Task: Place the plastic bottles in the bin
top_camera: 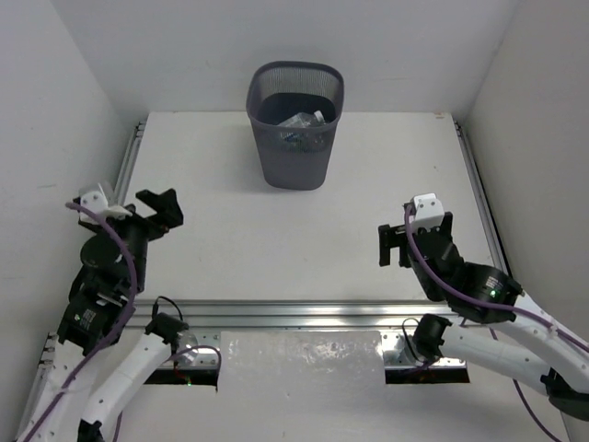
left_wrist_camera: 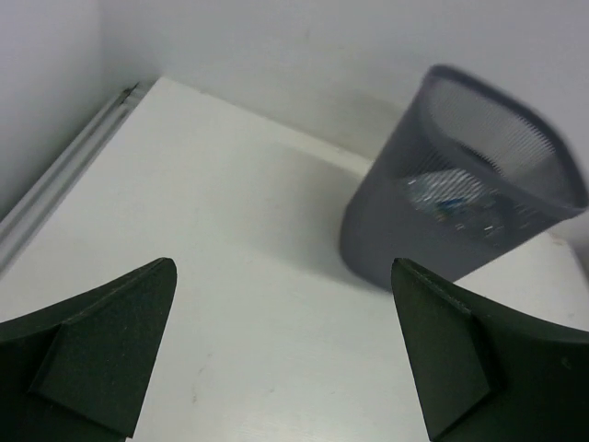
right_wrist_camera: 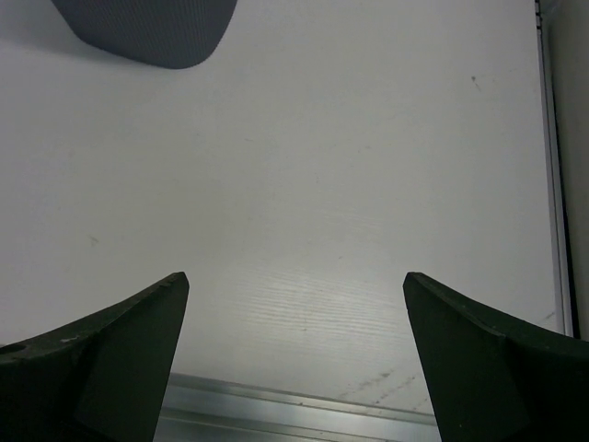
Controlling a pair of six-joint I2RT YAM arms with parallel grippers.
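Observation:
The dark grey mesh bin (top_camera: 294,158) stands upright at the back middle of the white table. Clear crinkly plastic bottles (top_camera: 304,120) lie inside it, and one white cap shows inside the bin (left_wrist_camera: 456,198). No bottle shows on the table top. My left gripper (top_camera: 158,207) hovers at the left side, open and empty, facing the bin (left_wrist_camera: 433,235). My right gripper (top_camera: 394,247) hangs at the right side, open and empty, over bare table. In the right wrist view only the bin's base (right_wrist_camera: 147,28) shows, at the top left. The open jaws show in the left wrist view (left_wrist_camera: 283,276) and in the right wrist view (right_wrist_camera: 294,281).
Aluminium rails run along the table's left edge (top_camera: 129,157), right edge (top_camera: 479,184) and front edge (top_camera: 304,313). White walls close in the left, right and back. A translucent sheet (top_camera: 302,359) lies between the arm bases.

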